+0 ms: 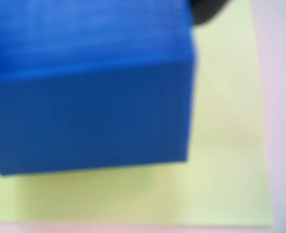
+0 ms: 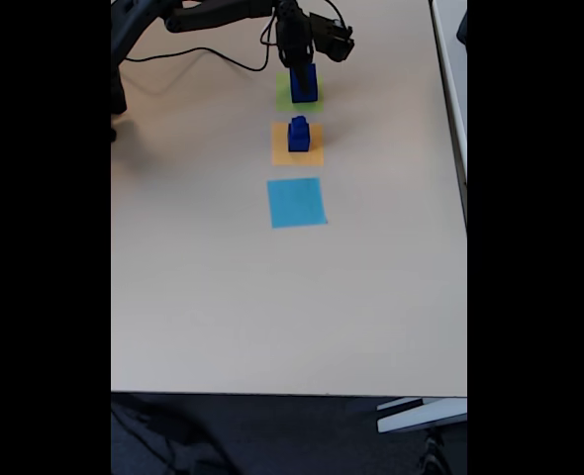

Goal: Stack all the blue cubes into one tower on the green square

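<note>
In the wrist view, a large blue cube (image 1: 89,87) is being seen blurred and close, filling the frame from nine to twelve o'clock over the green square (image 1: 225,160).

In the fixed view, the gripper (image 2: 298,61) is being held at twelve o'clock above that cube (image 2: 304,83) on the green square (image 2: 284,93); whether the jaws are clamped cannot be told. Two smaller cubes (image 2: 298,135) are being left stacked on the orange square (image 2: 280,150), just toward six o'clock, with the light-blue square (image 2: 296,202) beyond.

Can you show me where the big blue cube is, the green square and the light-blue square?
big blue cube (image 1: 89,111): wrist view, on its front face.
green square (image 1: 225,145): wrist view, on the bare part right of the cube.
light-blue square (image 2: 296,202): fixed view, on its middle.
</note>
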Controlling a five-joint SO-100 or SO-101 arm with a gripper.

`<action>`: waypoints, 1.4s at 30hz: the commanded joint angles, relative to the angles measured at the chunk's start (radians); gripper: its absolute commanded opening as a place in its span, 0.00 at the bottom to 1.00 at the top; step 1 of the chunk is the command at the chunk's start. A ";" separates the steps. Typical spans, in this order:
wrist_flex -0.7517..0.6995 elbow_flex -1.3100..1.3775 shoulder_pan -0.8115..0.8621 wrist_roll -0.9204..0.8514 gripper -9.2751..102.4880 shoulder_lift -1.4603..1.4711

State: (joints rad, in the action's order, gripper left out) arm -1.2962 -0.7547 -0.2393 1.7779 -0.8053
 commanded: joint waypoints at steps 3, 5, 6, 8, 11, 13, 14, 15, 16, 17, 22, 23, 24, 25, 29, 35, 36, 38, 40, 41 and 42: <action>-0.009 0.026 -0.025 -0.008 0.22 0.009; -0.009 0.031 -0.026 -0.006 0.23 0.011; -0.009 0.034 -0.028 -0.006 0.24 0.012; -0.008 0.038 -0.029 -0.006 0.24 0.014; -0.008 0.054 -0.034 -0.005 0.28 0.020; -0.006 0.064 -0.035 -0.003 0.30 0.023; 0.000 0.069 -0.035 -0.008 0.33 0.025; 0.003 0.072 -0.037 -0.011 0.35 0.026; 0.009 0.072 -0.037 -0.012 0.37 0.026; 0.014 0.072 -0.037 -0.017 0.38 0.026; 0.037 0.072 -0.037 -0.038 0.41 0.025; 0.040 0.072 -0.037 -0.043 0.42 0.025; 0.043 0.072 -0.037 -0.046 0.43 0.025; 0.046 0.072 -0.037 -0.049 0.43 0.025; 0.061 0.069 -0.034 -0.067 0.45 0.021; 0.074 0.058 -0.032 -0.080 0.45 0.012; 0.081 0.054 -0.031 -0.081 0.45 0.009; 0.097 0.051 -0.031 -0.086 0.46 0.005; 0.117 0.052 -0.029 -0.103 0.47 0.000; 0.129 0.052 -0.028 -0.114 0.48 -0.002; 0.140 0.052 -0.026 -0.120 0.48 -0.005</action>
State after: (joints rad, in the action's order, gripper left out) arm -1.1873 -0.7118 -0.2715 1.6766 -0.7578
